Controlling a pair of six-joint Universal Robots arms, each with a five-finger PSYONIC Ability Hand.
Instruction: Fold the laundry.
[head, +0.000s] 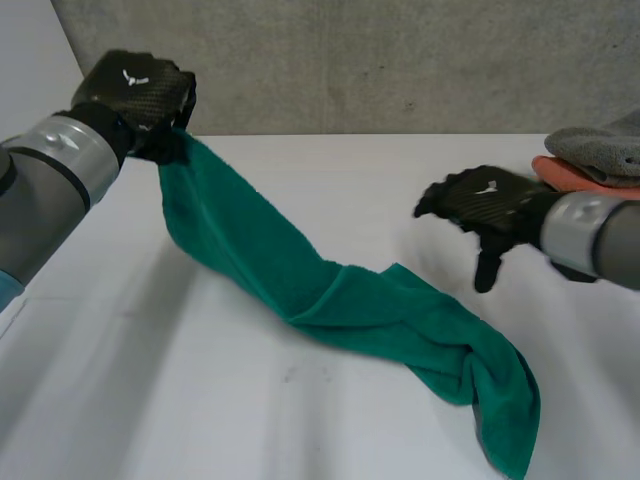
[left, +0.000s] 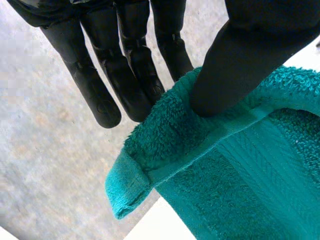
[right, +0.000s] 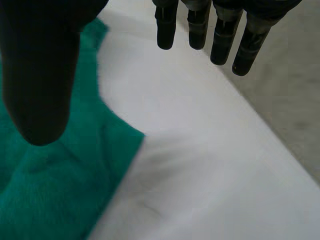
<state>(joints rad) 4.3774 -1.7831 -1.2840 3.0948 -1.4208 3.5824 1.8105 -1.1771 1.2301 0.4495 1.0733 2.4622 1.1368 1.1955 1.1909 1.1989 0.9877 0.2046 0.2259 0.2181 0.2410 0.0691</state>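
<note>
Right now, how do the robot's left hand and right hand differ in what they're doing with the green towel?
The left hand pinches the green towel by its hem near a corner, thumb against fingers; the right hand holds nothing. The left hand is raised, so the towel hangs from it down to the table; the right hand hovers beside the towel's middle, with its fingers straight over bare table. Both are black.

My left hand (head: 135, 85) pinches the towel (head: 380, 310) at ten o'clock; it trails across the table (head: 200, 400) toward five; my right hand (head: 485, 200) hangs at three.
</note>
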